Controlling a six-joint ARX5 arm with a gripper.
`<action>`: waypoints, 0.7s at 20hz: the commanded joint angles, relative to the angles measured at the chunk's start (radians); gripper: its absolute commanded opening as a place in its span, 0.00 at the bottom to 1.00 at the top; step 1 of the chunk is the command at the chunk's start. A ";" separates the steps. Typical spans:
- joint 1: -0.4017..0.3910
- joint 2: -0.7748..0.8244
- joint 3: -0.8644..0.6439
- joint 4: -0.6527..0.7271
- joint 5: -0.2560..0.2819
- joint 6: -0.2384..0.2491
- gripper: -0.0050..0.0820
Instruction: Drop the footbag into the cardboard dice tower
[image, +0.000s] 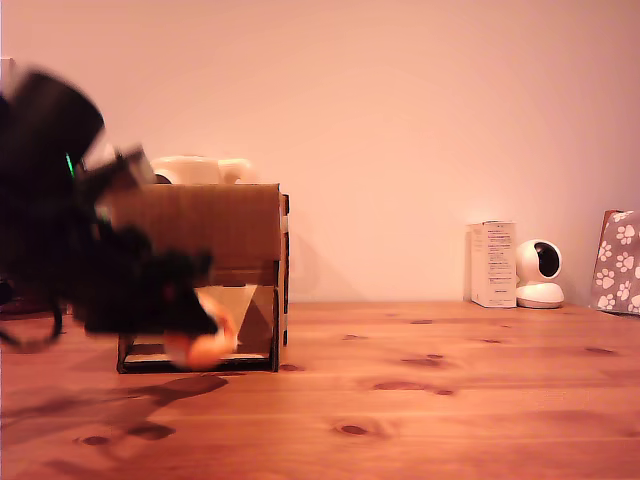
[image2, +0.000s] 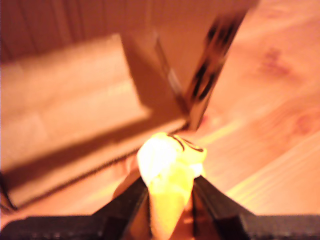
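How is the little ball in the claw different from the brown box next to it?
The footbag is small, rounded and soft-looking, bright yellow and orange; the cardboard dice tower is far larger, boxy and plain brown. The footbag is pinched in the gripper, while the tower stands on the table by itself. Both sit low, near the tabletop.

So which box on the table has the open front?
The brown cardboard dice tower at the exterior view's left, ramp visible inside; the white box and paw-print box show closed faces.

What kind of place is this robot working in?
Probably a room at home: a knotty wooden table against a plain wall, with a small indoor security camera and a paw-print bag at the back.
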 joint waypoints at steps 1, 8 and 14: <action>-0.003 -0.055 0.001 -0.054 0.005 -0.015 0.21; -0.011 -0.319 -0.064 -0.185 0.016 -0.049 0.21; -0.043 -0.620 -0.069 -0.281 0.016 -0.055 0.21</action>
